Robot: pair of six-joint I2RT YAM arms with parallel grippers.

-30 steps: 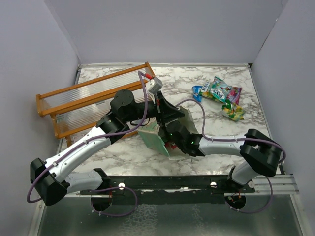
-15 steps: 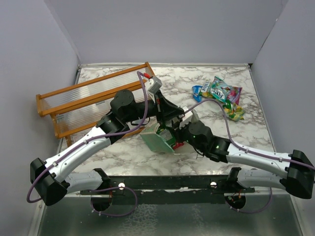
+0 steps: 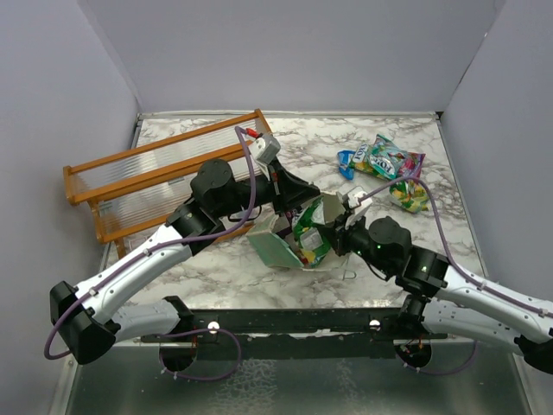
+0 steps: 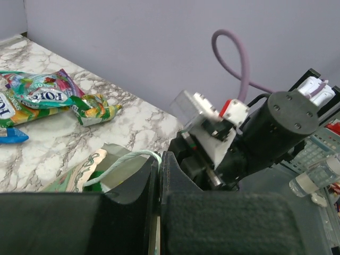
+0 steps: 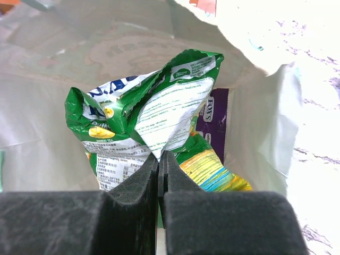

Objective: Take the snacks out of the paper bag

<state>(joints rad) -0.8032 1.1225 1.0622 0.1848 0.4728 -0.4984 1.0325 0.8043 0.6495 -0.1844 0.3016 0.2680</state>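
The mint-green paper bag (image 3: 278, 249) lies tilted at the table's middle, its cream inside (image 5: 48, 122) facing my right wrist camera. My left gripper (image 3: 301, 197) is shut on the bag's rim and string handle (image 4: 127, 157), holding its mouth up. My right gripper (image 5: 160, 158) is shut on a crumpled green snack packet (image 5: 159, 106), which shows at the bag's mouth (image 3: 308, 235). A purple packet (image 5: 215, 125) and a green-yellow one (image 5: 212, 170) lie deeper inside. Several snacks (image 3: 387, 164) lie loose at the back right, and they also appear in the left wrist view (image 4: 45, 98).
An orange wooden rack (image 3: 160, 186) stands at the back left, close behind my left arm. Grey walls close in the table on three sides. Marble tabletop (image 3: 233, 268) shows in front of the bag.
My right gripper closed on the green packet and drew back to the right, pulling it up to the bag's mouth. The right arm rose. The left gripper kept its hold.
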